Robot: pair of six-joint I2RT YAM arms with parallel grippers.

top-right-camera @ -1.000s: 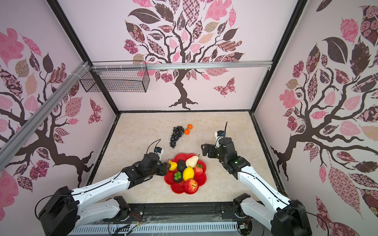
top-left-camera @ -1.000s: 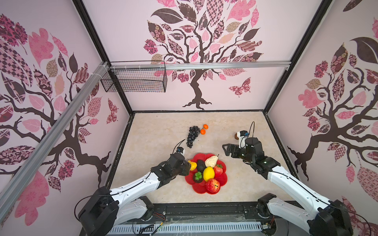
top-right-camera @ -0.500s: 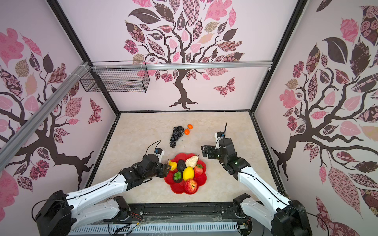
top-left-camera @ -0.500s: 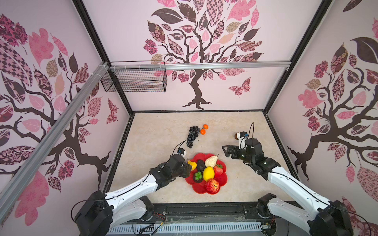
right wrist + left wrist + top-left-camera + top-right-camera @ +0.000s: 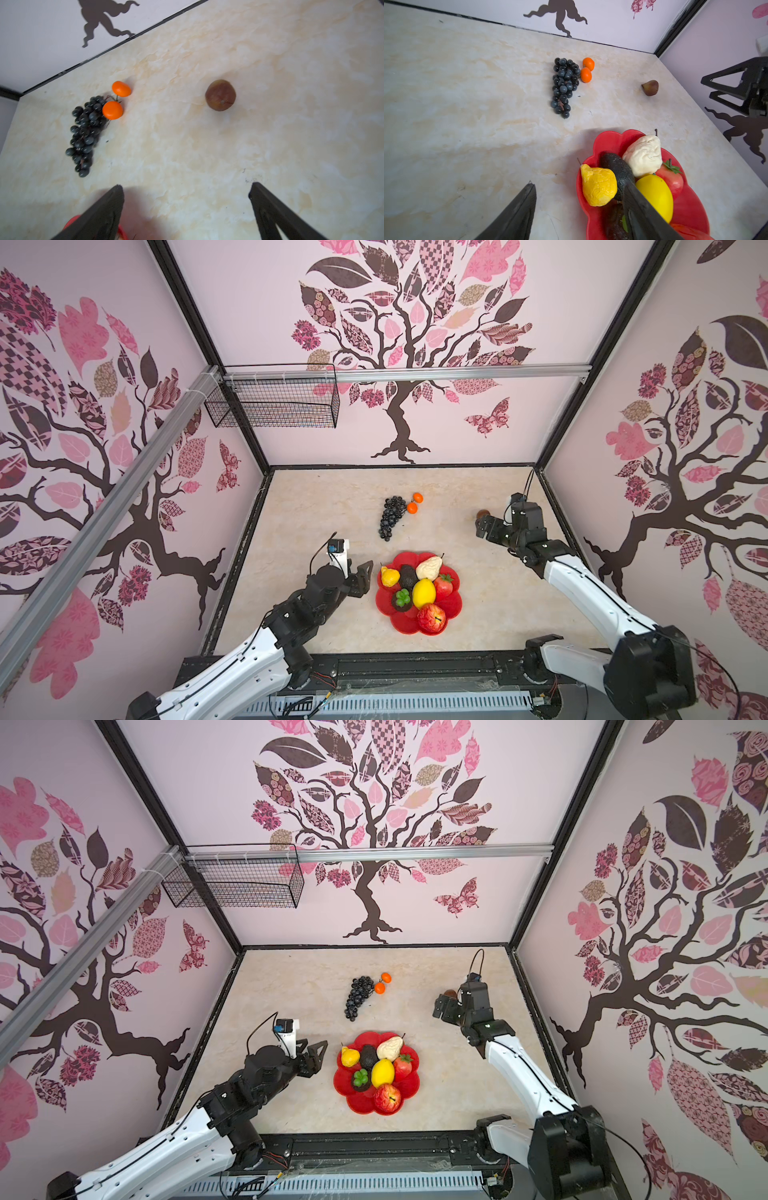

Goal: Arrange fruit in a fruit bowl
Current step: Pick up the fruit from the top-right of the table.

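The red scalloped fruit bowl (image 5: 454, 609) (image 5: 409, 1085) (image 5: 691, 207) sits front-centre. In it lie a crinkled yellow fruit (image 5: 598, 187), an avocado (image 5: 616, 166), a cream pear (image 5: 643, 153), a lemon (image 5: 424, 593), a strawberry (image 5: 444, 585) and a red apple (image 5: 431, 618). My left gripper (image 5: 362, 577) (image 5: 314, 1058) (image 5: 578, 185) is open and empty at the bowl's left rim. The grape bunch (image 5: 390, 514) (image 5: 85, 131), two oranges (image 5: 412, 508) (image 5: 121, 89) and a brown pear (image 5: 483, 513) (image 5: 220, 95) lie on the table. My right gripper (image 5: 482, 526) (image 5: 439, 1006) (image 5: 186, 186) hangs open just short of the brown pear.
A black wire basket (image 5: 274, 404) hangs on the rail at the back left, well above the table. Walls close the marble table (image 5: 316, 506) on three sides. A dark fruit with a green top (image 5: 401, 600) also lies in the bowl.
My left gripper has opened, leaving the yellow fruit in the bowl, and drawn back a little leftward. My right gripper has moved toward the back right, closer to the brown pear.
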